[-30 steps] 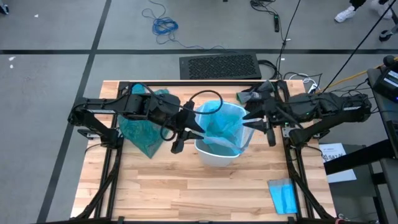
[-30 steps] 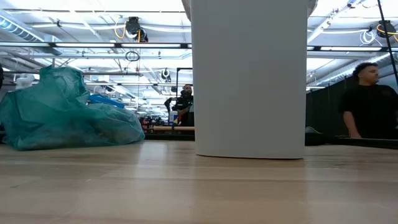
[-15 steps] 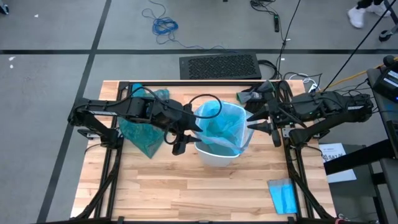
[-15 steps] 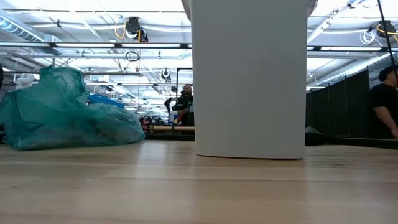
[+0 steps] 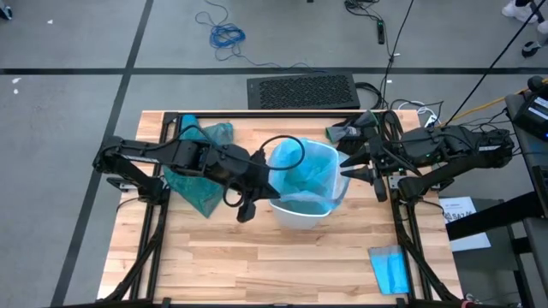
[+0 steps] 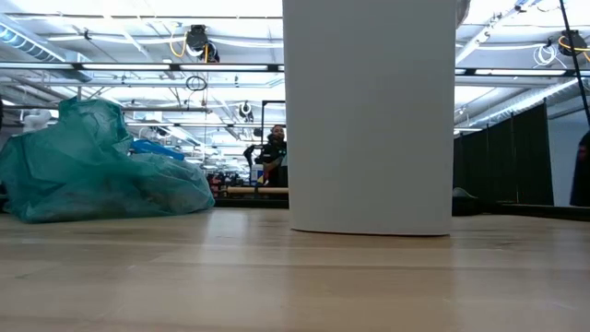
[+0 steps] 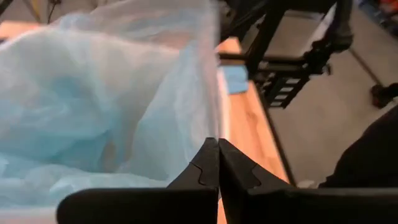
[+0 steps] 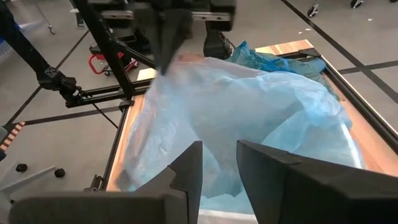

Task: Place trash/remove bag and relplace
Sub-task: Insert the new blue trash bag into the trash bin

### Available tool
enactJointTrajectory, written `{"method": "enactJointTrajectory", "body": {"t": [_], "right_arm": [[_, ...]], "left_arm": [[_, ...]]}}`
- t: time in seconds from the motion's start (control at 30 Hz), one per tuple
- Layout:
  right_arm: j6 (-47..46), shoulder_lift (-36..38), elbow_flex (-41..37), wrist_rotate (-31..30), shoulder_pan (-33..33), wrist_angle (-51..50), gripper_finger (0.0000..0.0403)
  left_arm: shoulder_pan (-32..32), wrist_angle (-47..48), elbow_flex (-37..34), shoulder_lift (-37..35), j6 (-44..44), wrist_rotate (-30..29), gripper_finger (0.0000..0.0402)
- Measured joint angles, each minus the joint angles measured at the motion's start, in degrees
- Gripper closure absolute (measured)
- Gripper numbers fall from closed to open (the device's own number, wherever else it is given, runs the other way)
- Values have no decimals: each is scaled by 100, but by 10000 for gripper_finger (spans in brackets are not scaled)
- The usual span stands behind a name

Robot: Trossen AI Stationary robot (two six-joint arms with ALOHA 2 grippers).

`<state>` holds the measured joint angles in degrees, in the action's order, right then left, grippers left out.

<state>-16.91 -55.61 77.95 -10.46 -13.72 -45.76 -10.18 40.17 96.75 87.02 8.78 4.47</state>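
Teal bag [image 5: 199, 171] behind left claw [image 5: 268, 190].

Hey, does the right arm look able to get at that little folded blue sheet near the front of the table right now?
Probably yes. The folded blue sheet lies alone on bare table on the right arm's side, nothing on or around it. The right gripper is up at the white bin by the pale blue liner, so it would have to swing back first.

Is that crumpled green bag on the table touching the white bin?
Apart. The low view shows bare table between the green bag and the white bin.
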Motion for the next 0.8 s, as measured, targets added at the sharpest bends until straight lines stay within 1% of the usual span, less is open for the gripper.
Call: {"method": "enactJointTrajectory", "body": {"t": [0.1,0.23,0.4,0.53,0.67,0.8], "right_arm": [[0,-15,0,0,0,4,319],[-83,-86,0,56,0,4,329],[-224,-239,-77,634,-95,136,348],[-438,-323,-462,785,-339,487,373],[-602,-338,-834,668,-479,1074,397],[-369,-279,-824,277,-459,1596,400]], "left_arm": [[-125,-260,2,0,94,12,400],[-248,-161,2,65,149,0,400],[-308,48,0,210,286,-5,401],[-334,234,0,295,341,-11,401],[-336,240,0,293,375,-24,401],[-336,238,0,293,407,-24,401]]}}
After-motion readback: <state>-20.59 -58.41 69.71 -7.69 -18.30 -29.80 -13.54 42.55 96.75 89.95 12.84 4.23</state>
